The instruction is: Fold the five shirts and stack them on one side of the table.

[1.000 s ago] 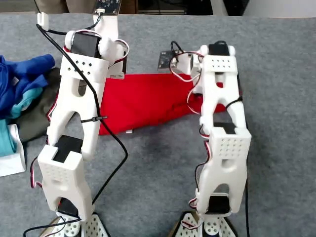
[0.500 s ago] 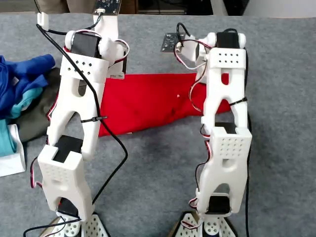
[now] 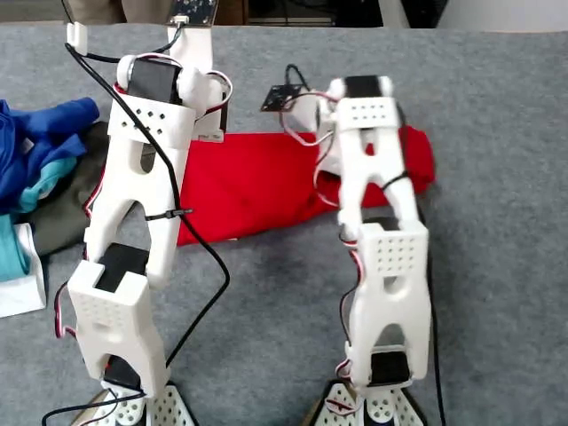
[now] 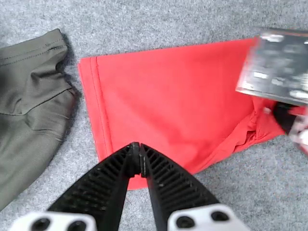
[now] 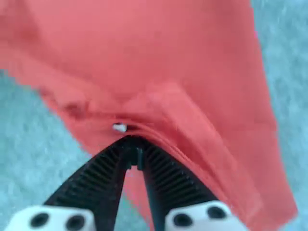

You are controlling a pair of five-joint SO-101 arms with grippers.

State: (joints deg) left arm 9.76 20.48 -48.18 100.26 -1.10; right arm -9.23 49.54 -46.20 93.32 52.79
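1. Swinging inward along the red shirt (image 3: 257, 182) over the last half second, the right arm now stands nearer the shirt's middle. That leaves the shirt's right end bare. The left arm has not budged.
2. From where I stand, the red shirt lies stretched across the grey table (image 3: 497, 266), flat for most of its length and rumpled toward its right end.
3. The right gripper (image 5: 137, 156) has its claws closed tight, with a raised ridge of the red shirt pinched at the tips.
4. The left gripper (image 4: 136, 160) is also closed, tips together above the red shirt close to its left hem. No cloth is caught between them.
5. An olive shirt (image 4: 29, 96) lies just beside the red shirt's left hem. Blue shirts (image 3: 49, 133) and a teal one (image 3: 44, 177) are heaped beyond it, farther from the red shirt.
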